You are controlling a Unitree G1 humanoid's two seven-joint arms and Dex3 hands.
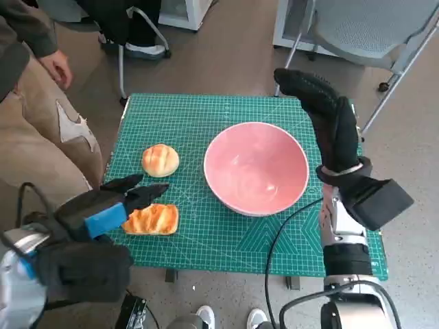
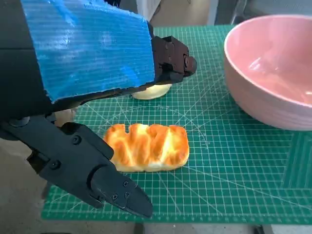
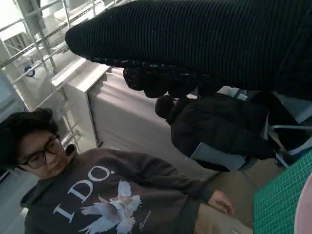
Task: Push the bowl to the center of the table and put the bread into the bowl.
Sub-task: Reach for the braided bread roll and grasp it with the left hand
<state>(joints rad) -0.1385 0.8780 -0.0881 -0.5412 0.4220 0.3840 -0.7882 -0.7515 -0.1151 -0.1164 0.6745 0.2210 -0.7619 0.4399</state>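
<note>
A pink bowl (image 1: 256, 168) stands empty right of the middle of the green cutting mat (image 1: 199, 113); its rim fills a corner of the left wrist view (image 2: 273, 73). A golden ridged bread (image 1: 151, 219) (image 2: 147, 146) lies near the mat's front left. A round pale bun (image 1: 160, 160) (image 2: 151, 91) lies beyond it. My left hand (image 1: 113, 205) (image 2: 87, 63) hovers over the ridged bread, open, fingers (image 2: 112, 187) spread on both sides without touching it. My right hand (image 1: 326, 113) (image 3: 204, 48) is raised beside the bowl's right rim, fingers straight, holding nothing.
A person sits at the left, a hand (image 1: 57, 67) near the mat's far left corner, and shows in the right wrist view (image 3: 107, 195). A grey chair (image 1: 370, 34) stands behind the table at the right. A black cable (image 1: 281, 236) crosses the mat's front right.
</note>
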